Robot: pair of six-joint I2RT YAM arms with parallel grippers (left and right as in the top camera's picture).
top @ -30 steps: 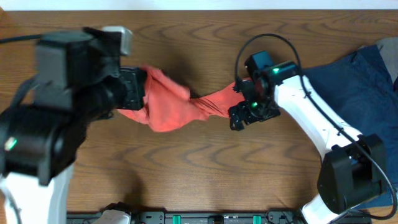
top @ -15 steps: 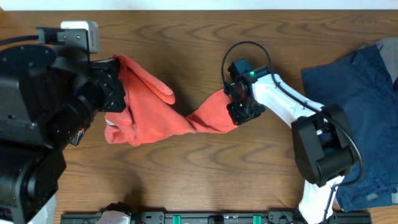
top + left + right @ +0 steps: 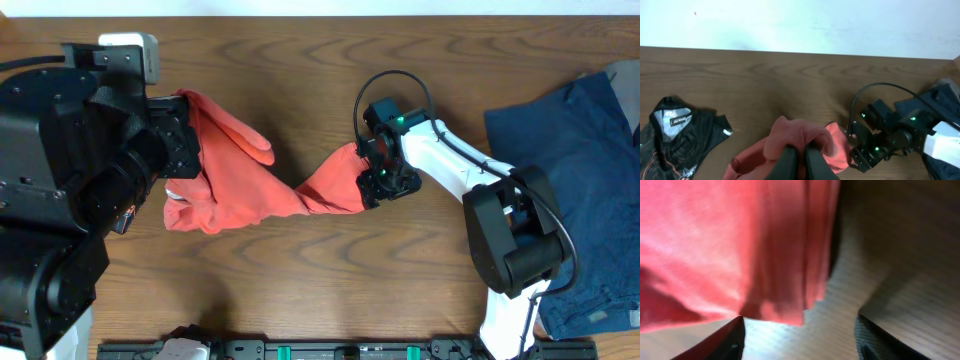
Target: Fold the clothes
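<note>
The coral-red T-shirt [image 3: 240, 190] hangs bunched and stretched between my two arms above the wooden table [image 3: 300, 280]. My left gripper [image 3: 800, 156] is shut on a raised fold of the shirt [image 3: 800, 132]; in the overhead view it sits at the shirt's left end [image 3: 188, 140]. My right gripper [image 3: 372, 186] is at the shirt's right end. In the right wrist view its fingers [image 3: 800, 340] are spread apart, with the shirt's edge [image 3: 775, 305] just in front of them and bare table between them. The shirt's lettering and label are hidden.
A large navy blue garment [image 3: 580, 160] lies at the table's right edge and also shows in the left wrist view [image 3: 942, 95]. A black garment with a printed pattern [image 3: 680, 135] lies at the left in the left wrist view. A cable loops over my right wrist [image 3: 395, 80].
My left gripper has pulled the shirt up and to the left, spreading it wider. My right gripper has moved down to the shirt's other end. Little differs in the last half second.
</note>
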